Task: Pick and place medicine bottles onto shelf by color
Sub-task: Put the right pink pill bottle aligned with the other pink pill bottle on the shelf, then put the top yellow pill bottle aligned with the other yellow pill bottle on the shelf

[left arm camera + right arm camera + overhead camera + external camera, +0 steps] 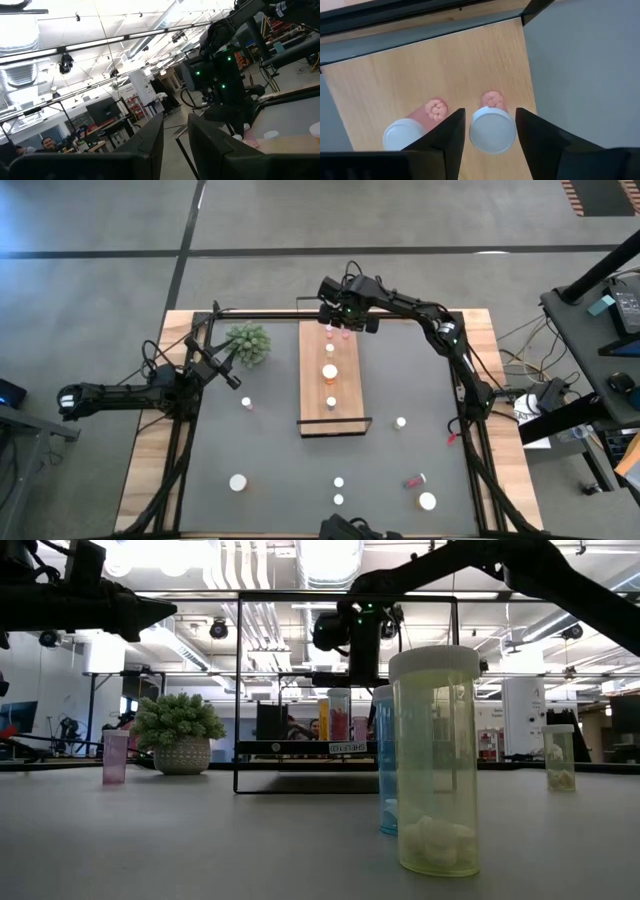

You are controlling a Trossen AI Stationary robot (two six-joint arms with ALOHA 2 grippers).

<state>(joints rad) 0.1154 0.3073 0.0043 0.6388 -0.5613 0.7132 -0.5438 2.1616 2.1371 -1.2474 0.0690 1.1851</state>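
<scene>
Straddling a small pink plastic medicine bottle with a white cap [492,131], my right end effector [490,132] has its fingers parted, a sliver of gap each side, gripping nothing. The bottle stands upright at the far end of the long light-wood shelf with black wire rails [445,65], beside a second pink bottle [410,131]. I judge it light, rigid and smooth-walled, easily toppled; any regrasp belongs just below the cap. My left end effector [228,370] waits partly open near the green spiky plant [248,341].
</scene>
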